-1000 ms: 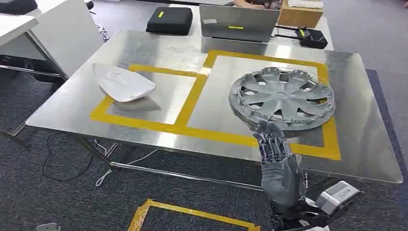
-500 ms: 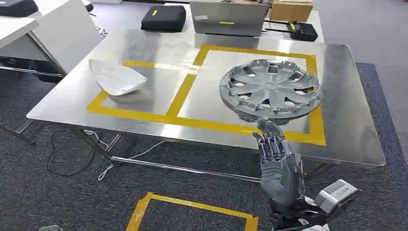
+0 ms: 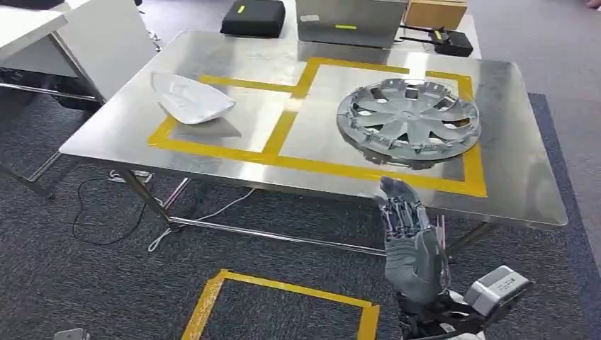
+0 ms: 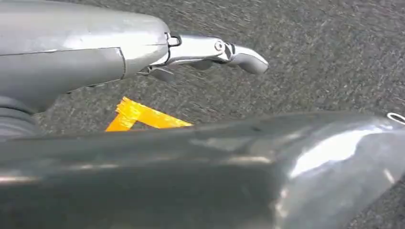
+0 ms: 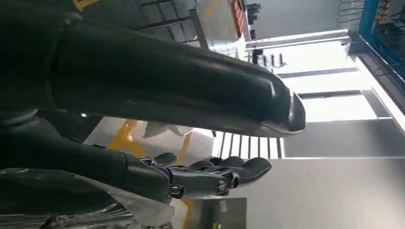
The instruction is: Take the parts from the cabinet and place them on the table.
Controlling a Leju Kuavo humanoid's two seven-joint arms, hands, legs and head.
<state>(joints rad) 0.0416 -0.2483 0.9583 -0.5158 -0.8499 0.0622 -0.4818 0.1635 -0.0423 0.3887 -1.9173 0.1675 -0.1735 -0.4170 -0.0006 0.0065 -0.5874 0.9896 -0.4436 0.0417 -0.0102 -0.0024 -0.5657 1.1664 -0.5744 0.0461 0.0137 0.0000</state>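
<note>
since the earlier frames the whole head view has shifted, so the camera has moved rather than the things; the right hand (image 3: 413, 248) has drawn back towards the table's near edge and now hangs over the carpet, its fingertips still overlapping that edge, fingers straight, slightly apart and holding nothing. the hubcap (image 3: 409, 122) lies flat inside the larger yellow-taped rectangle (image 3: 473, 152) on the right half of the steel table (image 3: 521, 191), as before. the white curved shell part (image 3: 191, 100) rests in the smaller taped rectangle on the left half, well apart from the hubcap.

the left hand (image 4: 210, 50) shows in its wrist view above grey carpet and a corner of yellow floor tape (image 4: 138, 116); its fingers look loosely extended, but whether they are apart or together i cannot tell.

beyond the table's far edge stand a black case (image 3: 253, 17), a grey laptop-like box (image 3: 349, 21) and a black charger (image 3: 445, 42). a white desk (image 3: 57, 42) sits to the left. open carpet lies before the table, with a yellow taped frame (image 3: 283, 297) on the floor and cables (image 3: 106, 212) under the left end.
</note>
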